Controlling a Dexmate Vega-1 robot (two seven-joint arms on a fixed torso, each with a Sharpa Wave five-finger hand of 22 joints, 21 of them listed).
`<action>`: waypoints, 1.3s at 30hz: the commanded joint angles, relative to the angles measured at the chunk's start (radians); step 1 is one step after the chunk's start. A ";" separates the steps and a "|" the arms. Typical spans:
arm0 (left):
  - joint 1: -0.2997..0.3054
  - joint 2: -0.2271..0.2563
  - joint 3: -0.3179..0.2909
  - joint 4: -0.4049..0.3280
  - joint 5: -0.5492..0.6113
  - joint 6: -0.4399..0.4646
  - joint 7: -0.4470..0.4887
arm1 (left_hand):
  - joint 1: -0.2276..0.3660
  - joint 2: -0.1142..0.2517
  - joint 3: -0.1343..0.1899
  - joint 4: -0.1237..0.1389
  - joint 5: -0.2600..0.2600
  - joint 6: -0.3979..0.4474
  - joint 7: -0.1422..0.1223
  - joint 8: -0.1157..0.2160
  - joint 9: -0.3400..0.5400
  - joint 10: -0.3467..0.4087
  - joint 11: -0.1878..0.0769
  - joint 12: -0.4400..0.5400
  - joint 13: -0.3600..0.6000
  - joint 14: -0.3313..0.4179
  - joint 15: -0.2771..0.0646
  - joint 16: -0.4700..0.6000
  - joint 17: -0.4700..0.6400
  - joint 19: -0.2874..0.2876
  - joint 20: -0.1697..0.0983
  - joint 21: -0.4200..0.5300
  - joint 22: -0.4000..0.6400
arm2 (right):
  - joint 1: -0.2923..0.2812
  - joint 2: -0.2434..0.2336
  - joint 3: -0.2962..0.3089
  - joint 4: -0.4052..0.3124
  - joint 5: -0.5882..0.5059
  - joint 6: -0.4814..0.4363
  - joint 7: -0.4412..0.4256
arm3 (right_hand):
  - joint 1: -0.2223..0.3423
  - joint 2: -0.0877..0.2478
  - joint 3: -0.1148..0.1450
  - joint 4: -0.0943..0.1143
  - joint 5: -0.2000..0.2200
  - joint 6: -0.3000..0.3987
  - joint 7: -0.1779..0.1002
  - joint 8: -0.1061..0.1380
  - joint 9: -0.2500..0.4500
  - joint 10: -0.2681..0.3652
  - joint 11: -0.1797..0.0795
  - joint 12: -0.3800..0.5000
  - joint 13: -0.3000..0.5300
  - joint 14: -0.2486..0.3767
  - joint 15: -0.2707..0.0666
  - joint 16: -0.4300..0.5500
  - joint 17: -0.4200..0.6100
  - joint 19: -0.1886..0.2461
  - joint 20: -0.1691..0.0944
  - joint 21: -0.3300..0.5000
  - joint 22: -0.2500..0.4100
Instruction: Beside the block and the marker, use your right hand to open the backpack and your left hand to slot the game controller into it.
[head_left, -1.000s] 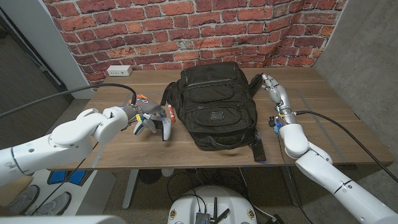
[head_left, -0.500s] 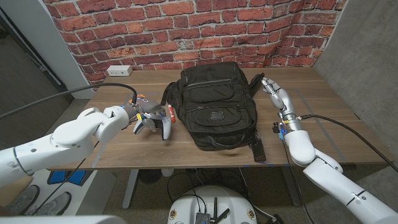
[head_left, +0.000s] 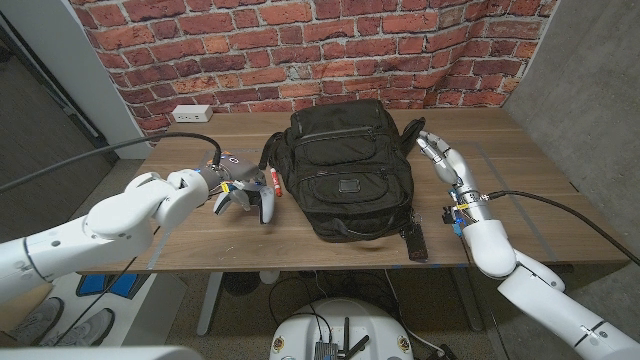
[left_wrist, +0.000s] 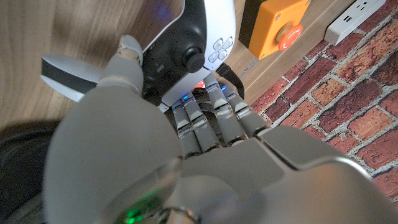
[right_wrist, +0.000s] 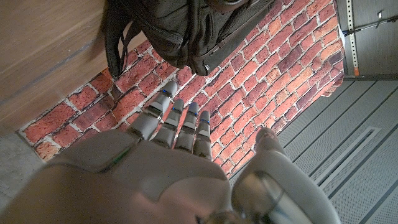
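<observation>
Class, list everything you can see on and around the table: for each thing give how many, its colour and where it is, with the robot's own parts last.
backpack: one, black, middle of the table, closed.
game controller: one, white and black, left of the backpack, under the left hand.
block: one, orange with a red button, behind the controller near the wall.
marker: one, red, between controller and backpack.
table: one, brown wood.
power strip: one, white, far left edge of the table by the wall.
brick wall: one, red, behind the table.
left hand: one, grey, grips the controller.
right hand: one, grey, fingers apart, beside the backpack's right side.
</observation>
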 joint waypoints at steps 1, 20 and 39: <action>-0.034 -0.032 0.026 0.025 0.031 -0.023 -0.016 | 0.054 0.085 0.008 0.003 0.006 0.077 -0.005 0.003 0.004 0.011 -0.001 0.006 0.004 0.013 -0.164 -0.001 0.001 0.002 -0.163 0.000 0.004 | -0.075 -0.018 0.028 -0.047 -0.136 -0.015 -0.039 | 0.015 -0.001 0.004 -0.015 -0.003 -0.005 -0.007 -0.007 0.005 0.003 -0.004 0.002 0.002 0.013 -0.008 0.010 0.004 0.011 -0.007 -0.001 0.003; -0.088 -0.074 0.053 0.087 0.071 -0.080 -0.025 | 0.060 0.093 0.010 0.002 0.006 0.096 -0.016 -0.001 0.005 0.020 -0.001 0.004 0.004 0.023 -0.165 -0.003 0.001 -0.009 -0.164 -0.004 0.004 | -0.131 -0.045 0.004 -0.087 -0.403 -0.089 -0.124 | 0.078 -0.027 0.015 -0.086 -0.014 0.026 -0.014 0.005 0.006 0.020 -0.022 -0.002 0.003 0.023 -0.020 0.009 0.003 0.034 -0.019 -0.007 0.003; -0.140 -0.119 0.083 0.127 0.094 -0.109 -0.061 | 0.064 0.101 0.013 0.001 0.005 0.115 -0.023 -0.005 0.005 0.035 -0.002 0.003 0.004 0.031 -0.166 -0.004 0.001 -0.017 -0.163 -0.005 0.004 | -0.175 -0.115 0.000 -0.109 -0.557 -0.121 -0.185 | 0.130 -0.020 0.028 -0.125 -0.019 0.085 -0.038 0.019 0.006 0.075 -0.046 0.003 0.003 0.070 -0.050 0.025 0.008 0.088 -0.040 -0.001 0.004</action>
